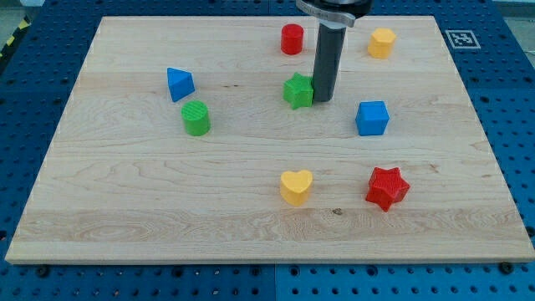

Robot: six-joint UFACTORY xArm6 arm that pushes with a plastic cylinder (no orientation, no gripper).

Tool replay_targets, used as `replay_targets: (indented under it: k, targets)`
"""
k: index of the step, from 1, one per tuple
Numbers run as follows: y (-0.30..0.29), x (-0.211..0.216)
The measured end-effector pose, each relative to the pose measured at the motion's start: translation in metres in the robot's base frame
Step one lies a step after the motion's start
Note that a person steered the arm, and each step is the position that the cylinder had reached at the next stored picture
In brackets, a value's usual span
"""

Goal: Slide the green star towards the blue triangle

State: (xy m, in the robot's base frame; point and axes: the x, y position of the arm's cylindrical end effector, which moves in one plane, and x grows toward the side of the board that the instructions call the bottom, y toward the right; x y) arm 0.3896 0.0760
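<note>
The green star (298,90) lies on the wooden board (125,209), a little above the middle. My tip (323,100) stands right against the star's right side, touching or nearly touching it. The blue triangle (179,84) lies far to the view's left of the star, at about the same height. A green cylinder (196,118) sits just below and right of the blue triangle.
A red cylinder (292,39) sits above the star near the top edge. A yellow hexagon (381,42) is at the top right. A blue cube (372,118) lies right of my tip. A yellow heart (296,186) and a red star (387,187) lie lower down.
</note>
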Motion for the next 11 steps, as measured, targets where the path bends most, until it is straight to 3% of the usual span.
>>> replay_targets:
  k: [1,3,5,8,11]
  targets:
    - [0.000,0.004]
    - [-0.012,-0.033]
    - [-0.013,0.017]
    - [-0.013,0.009]
    - [-0.070,0.009]
